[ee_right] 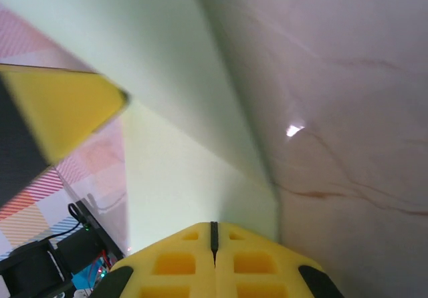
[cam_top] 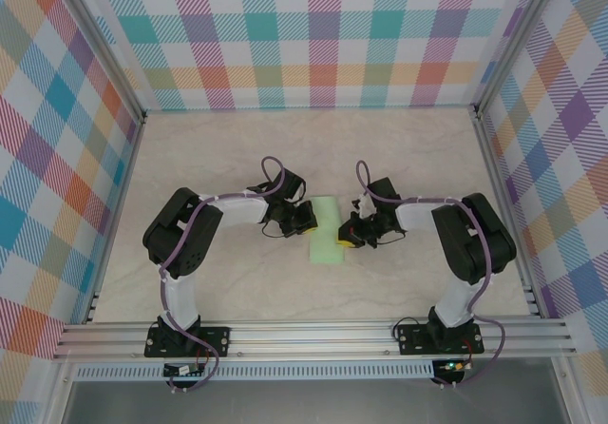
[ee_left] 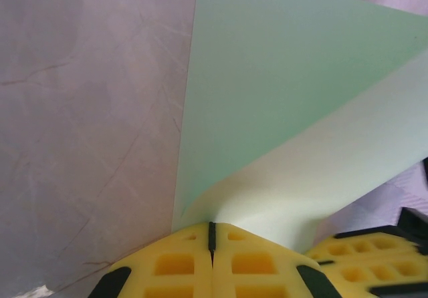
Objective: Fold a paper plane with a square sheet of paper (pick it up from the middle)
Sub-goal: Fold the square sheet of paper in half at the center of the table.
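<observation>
At the middle of the table (cam_top: 237,158), just beyond the two arm bases bolted at 6 o'clock, the square sheet of paper (cam_top: 328,229) is held between two closed grippers. The left gripper (cam_top: 302,219) sits at the sheet's 9 o'clock in the overhead view, its yellow pads shut on a paper edge that rolls up out of them in a soft curl. The right gripper (cam_top: 353,238), at about 4 o'clock, is shut on the opposite side, where the sheet bends along a shallow ridge. No crease looks pressed flat yet, and the risks appear to start there. Both pinches seem to sit close to the paper's edge, so a quick move could pull the thin sheet out of one gripper and let the curl spring open. With both sides clamped, any drift apart could stretch or tear the paper, while uneven travel could bring the edges together askew and set the fold off centre. The two grippers are also very near each other and could knock together. Farther out, toward 12 o'clock, the unheld part of the sheet may sag or slide on the smooth marbled surface.
</observation>
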Controlling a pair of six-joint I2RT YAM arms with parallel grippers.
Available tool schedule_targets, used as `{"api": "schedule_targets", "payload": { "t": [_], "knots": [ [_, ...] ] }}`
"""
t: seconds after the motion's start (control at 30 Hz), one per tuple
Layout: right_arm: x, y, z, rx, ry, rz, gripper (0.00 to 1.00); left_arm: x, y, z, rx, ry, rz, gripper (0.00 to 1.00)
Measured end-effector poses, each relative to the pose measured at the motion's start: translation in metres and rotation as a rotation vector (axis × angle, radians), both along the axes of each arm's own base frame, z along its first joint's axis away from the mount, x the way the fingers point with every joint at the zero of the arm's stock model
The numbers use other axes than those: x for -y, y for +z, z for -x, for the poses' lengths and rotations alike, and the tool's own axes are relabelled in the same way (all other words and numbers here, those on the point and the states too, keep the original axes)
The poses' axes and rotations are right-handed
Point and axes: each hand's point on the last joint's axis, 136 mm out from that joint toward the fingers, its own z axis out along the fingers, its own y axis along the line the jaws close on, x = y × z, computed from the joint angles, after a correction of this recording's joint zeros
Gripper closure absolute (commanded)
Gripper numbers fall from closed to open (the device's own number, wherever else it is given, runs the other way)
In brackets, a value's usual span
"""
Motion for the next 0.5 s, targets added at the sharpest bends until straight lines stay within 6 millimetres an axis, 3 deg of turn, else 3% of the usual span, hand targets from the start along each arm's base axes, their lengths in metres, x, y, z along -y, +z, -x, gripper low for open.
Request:
{"api": "schedule_targets", "payload": {
  "t": [0.27, 0.5],
  "knots": [
    [0.002, 0.002, 0.002, 0.018, 0.018, 0.001, 1.00, 0.000, 0.000, 0.000, 0.001, -0.002, -0.001, 1.00],
    [0.000, 0.023, 0.006, 0.062, 0.029, -0.044, 1.00, 0.000, 0.000, 0.000, 0.002, -0.003, -0.002, 1.00]
  ]
}}
